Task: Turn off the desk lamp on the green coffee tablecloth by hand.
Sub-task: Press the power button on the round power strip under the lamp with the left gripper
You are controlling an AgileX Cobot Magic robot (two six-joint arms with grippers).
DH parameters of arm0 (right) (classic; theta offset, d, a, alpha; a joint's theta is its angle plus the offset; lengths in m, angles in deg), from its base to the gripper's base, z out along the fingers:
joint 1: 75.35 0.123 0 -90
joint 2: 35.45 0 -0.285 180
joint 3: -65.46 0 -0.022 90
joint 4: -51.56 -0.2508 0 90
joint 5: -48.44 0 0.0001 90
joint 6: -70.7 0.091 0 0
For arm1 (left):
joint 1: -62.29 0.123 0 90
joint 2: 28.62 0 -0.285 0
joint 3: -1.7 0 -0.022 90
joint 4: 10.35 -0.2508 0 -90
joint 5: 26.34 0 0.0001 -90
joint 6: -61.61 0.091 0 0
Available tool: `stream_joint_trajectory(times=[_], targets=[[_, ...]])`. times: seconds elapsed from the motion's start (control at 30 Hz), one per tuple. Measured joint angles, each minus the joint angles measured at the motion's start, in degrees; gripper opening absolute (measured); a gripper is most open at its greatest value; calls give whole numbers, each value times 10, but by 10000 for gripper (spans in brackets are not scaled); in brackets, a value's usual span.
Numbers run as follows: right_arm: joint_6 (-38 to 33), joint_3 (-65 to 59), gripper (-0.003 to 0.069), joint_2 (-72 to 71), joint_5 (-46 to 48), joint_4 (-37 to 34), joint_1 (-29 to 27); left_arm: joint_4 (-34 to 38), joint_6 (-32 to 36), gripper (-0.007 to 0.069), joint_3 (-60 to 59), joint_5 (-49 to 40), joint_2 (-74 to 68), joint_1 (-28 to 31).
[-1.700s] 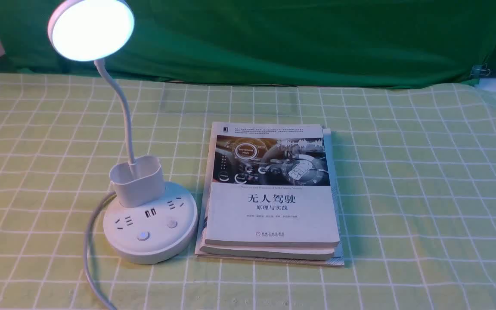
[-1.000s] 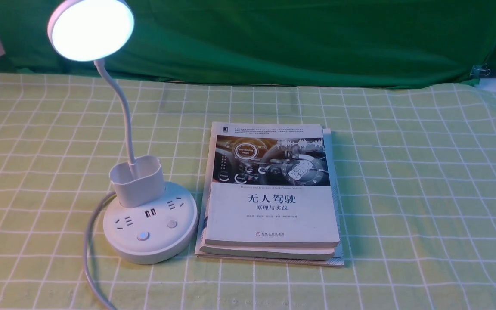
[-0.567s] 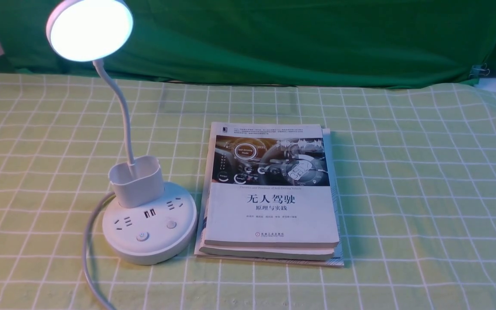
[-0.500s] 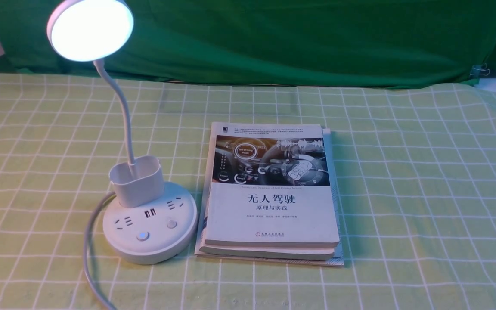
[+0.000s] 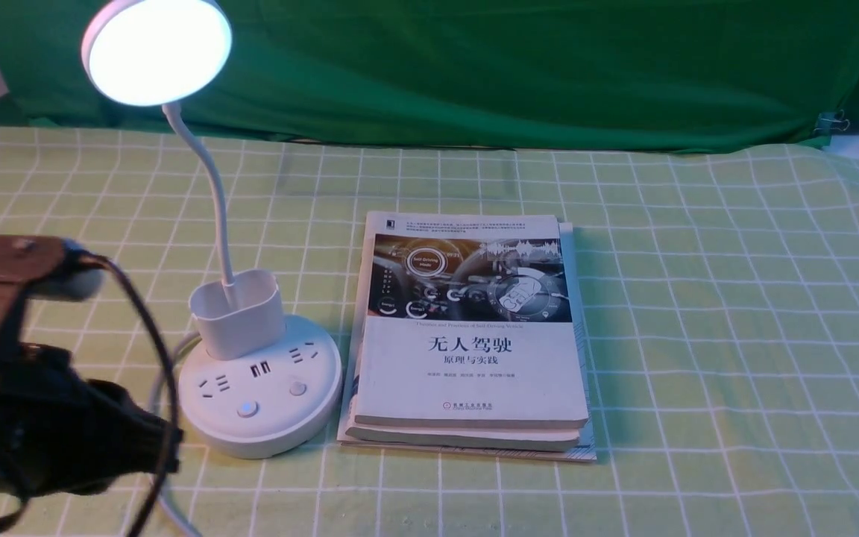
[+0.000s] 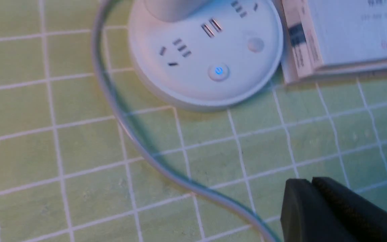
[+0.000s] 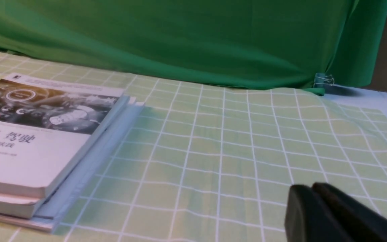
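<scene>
Front view: the lamp glows on the grid cloth, left of the books. My left end effector is clenched, right one too. I'd centre the closed tips over the blue-lit button, then press gently straight down

Your left arm, outside the jaws: black, chunky, rounded housing, blurry. Reddish-brown flat plate on it, round metal screw heads showing; grey rounded end piece by the plate. Thin dark cable loops off, loose curve. At the jaws, your left gripper has dark grey-to-black, straight-edged fingers; your right gripper has matching dark ones, blurred. Markings unreadable.
</scene>
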State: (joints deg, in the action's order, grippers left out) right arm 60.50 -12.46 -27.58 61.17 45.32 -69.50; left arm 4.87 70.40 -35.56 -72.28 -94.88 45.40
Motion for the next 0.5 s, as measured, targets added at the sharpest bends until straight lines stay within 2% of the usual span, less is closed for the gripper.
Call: stream_joint_trajectory(times=[0.2, 0.3, 0.5], targets=[[0, 0, 29, 0, 1, 0, 0, -41, -22, 10, 59, -49, -127, -108], [0, 0, 29, 0, 0, 0, 0, -46, -24, 10, 88, -66, -177, -132], [0, 0, 29, 0, 0, 0, 0, -61, -25, 10, 131, -83, -233, -140]])
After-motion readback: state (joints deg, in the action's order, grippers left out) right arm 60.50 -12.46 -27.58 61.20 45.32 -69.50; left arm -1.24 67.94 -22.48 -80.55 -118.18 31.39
